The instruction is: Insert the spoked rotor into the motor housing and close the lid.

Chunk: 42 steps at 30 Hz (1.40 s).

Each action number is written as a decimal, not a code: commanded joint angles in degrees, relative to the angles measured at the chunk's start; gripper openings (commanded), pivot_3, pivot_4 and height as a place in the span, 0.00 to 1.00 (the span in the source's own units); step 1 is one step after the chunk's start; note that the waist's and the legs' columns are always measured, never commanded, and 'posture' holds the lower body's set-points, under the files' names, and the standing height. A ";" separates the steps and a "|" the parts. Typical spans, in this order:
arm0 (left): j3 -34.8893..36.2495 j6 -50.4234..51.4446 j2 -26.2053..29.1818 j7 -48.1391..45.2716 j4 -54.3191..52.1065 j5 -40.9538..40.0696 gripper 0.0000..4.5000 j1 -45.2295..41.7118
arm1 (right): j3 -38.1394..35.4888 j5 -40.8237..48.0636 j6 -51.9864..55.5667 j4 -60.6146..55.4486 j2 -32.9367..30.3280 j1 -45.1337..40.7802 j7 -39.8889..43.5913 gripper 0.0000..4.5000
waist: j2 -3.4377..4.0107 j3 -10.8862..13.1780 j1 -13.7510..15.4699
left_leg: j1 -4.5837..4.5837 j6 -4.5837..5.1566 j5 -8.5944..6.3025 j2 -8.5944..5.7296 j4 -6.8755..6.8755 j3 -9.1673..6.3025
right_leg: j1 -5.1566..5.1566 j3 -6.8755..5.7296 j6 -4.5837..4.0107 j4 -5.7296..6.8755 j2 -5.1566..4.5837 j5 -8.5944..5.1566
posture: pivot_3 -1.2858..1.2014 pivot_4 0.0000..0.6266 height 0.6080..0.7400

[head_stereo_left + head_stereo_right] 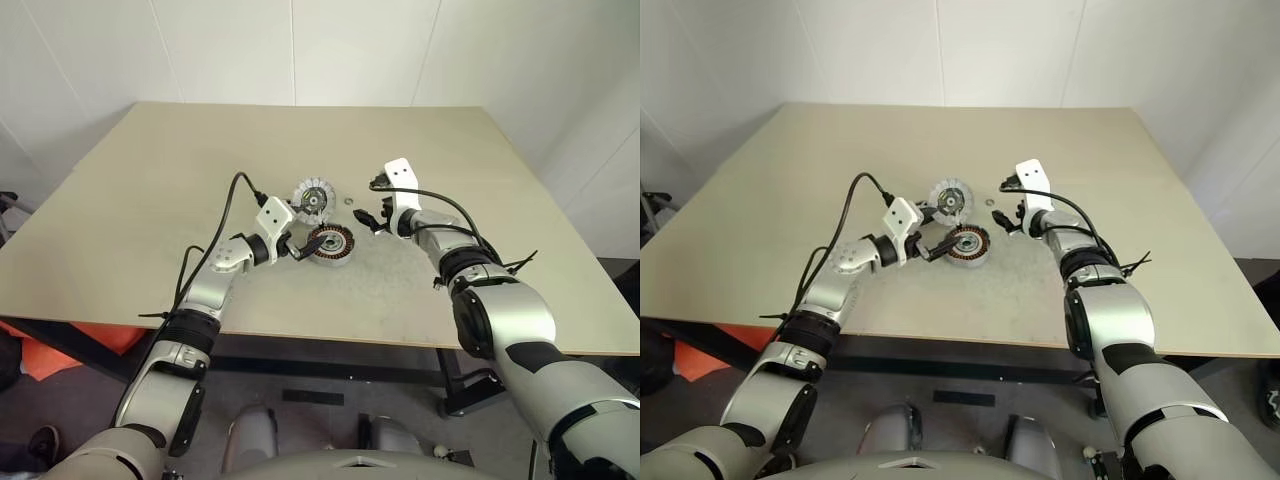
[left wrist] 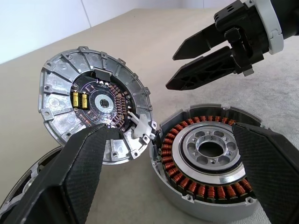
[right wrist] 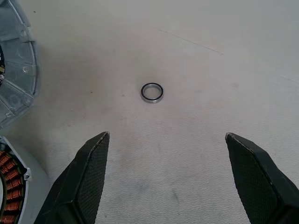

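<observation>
1. My left gripper (image 2: 173, 177): fingers spread wide, empty, held level just above the table (image 1: 120, 200). The motor housing (image 2: 208, 158) sat between my fingertips, slightly nearer my right-hand finger (image 2: 275, 172); I could not tell whether either pad touched it.

2. Motor housing: short round cylinder lying flat on the table, a ring of copper-coloured windings around a silver centre with a bore and small holes. In the head views it lay directly ahead of my left gripper and to the left of my right gripper.

3. Lid (image 2: 96, 112): ribbed silver disc with a dark circuit board and two yellow parts on its inner face, standing tilted on edge just beyond my left finger (image 2: 74, 177), its lower edge close against the housing's rim. White wires ran from it toward the housing.

4. Dark-rimmed round part (image 2: 28, 182): partly hidden behind my left finger, under the lid's lower edge; I could not make out what it was.

5. My right gripper (image 3: 168, 154): fingers spread wide, empty, tipped somewhat toward the table. Seen from my left wrist, its two black fingers hung beyond the housing, clear of it.

6. Small dark ring (image 3: 152, 92): loose on the bare table, ahead of my right fingertips and centred between them, apart from both.
</observation>
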 commanded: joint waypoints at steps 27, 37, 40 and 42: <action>0.21 -1.33 0.05 0.06 -0.34 -0.12 1.00 -2.05 | -1.62 0.71 -1.25 -1.29 -2.38 -0.43 0.07 0.99 | 0.00 0.00 0.06 | -0.01 0.00 0.00 -0.01 -0.05 0.00 | 0.00 0.00 0.00 -0.06 -0.01 0.00 | 0.52 0.00 1.00; 0.03 -1.55 -0.27 -0.45 0.69 -0.02 1.00 -2.90 | -2.45 0.77 -1.02 -1.37 -2.89 -0.01 -0.31 0.99 | 0.01 0.00 -0.01 | 0.00 0.00 0.00 0.01 -0.07 0.02 | -0.01 0.00 0.00 -0.07 0.01 0.00 | 0.52 0.00 1.00; 0.05 -1.69 -0.28 -0.48 0.93 0.02 1.00 -3.00 | -2.56 0.68 -1.03 -1.34 -2.74 -0.02 -0.32 0.99 | 0.00 0.01 -0.01 | -0.01 0.00 0.00 0.01 -0.08 0.02 | -0.01 0.01 0.00 -0.08 0.01 0.00 | 0.52 0.00 1.00; 0.10 -1.76 -0.27 -0.42 1.02 0.04 1.00 -3.07 | -2.59 0.65 -1.02 -1.34 -2.69 -0.06 -0.27 0.99 | 0.01 0.00 -0.01 | -0.01 0.00 0.00 0.01 -0.09 0.02 | -0.01 0.00 0.00 -0.08 0.01 0.00 | 0.52 0.00 1.00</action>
